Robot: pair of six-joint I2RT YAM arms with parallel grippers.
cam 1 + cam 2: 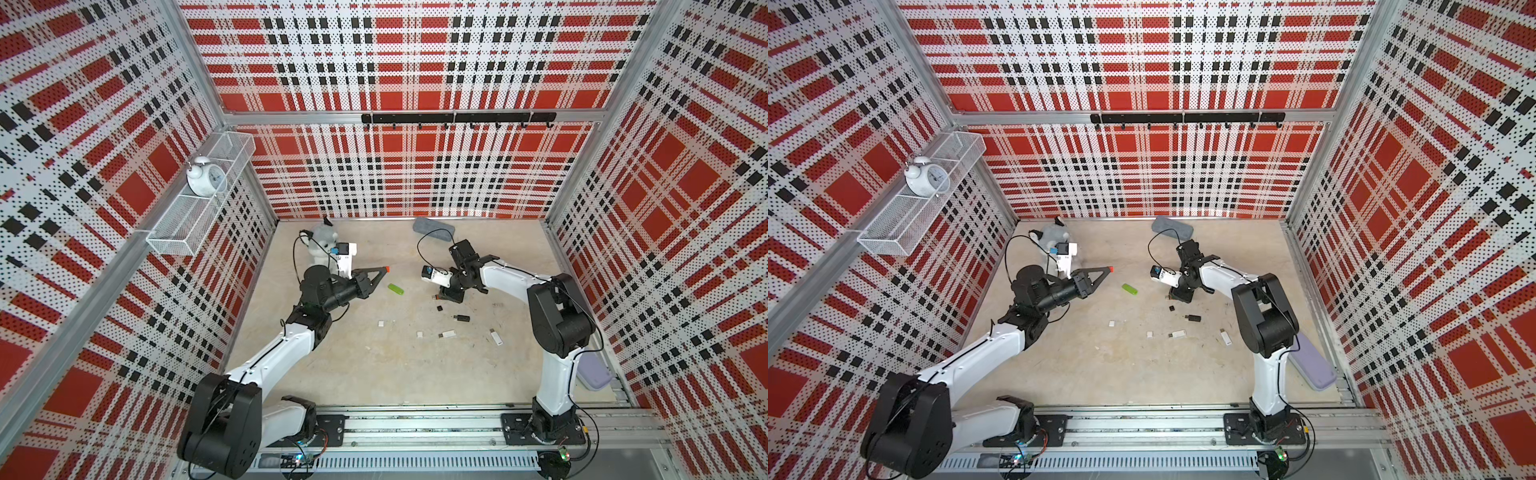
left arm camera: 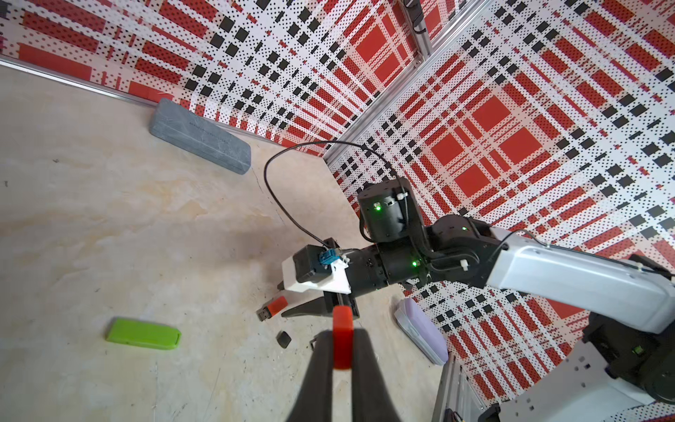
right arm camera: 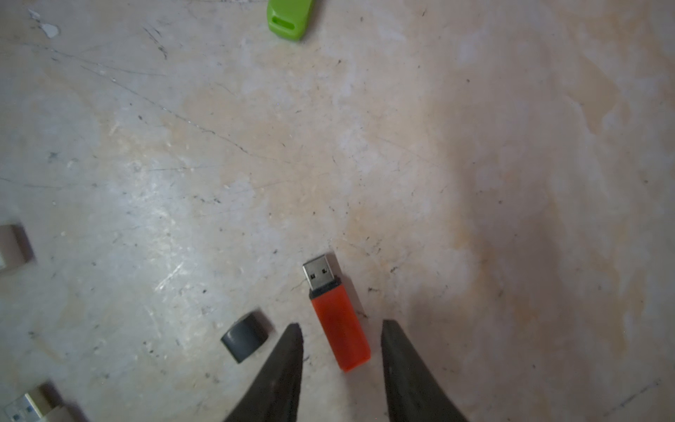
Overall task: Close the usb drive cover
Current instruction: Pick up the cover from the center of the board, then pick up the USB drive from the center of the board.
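The left gripper (image 2: 342,350) pinches what looks like the orange cap (image 2: 342,325), while the right gripper (image 3: 341,327), jaws partly apart, straddles the uncapped orange usb drive (image 3: 341,338) lying on the table (image 3: 365,146).

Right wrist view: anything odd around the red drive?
The red drive lies uncapped, connector bare, inside the open right hand. A matching red cap is pinched in the left hand. A dark cap lies loose beside the drive.

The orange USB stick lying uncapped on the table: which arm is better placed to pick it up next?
The right arm. The right hand is open, with a finger either side of the stick. The left hand is shut on the orange cap, off to one side.
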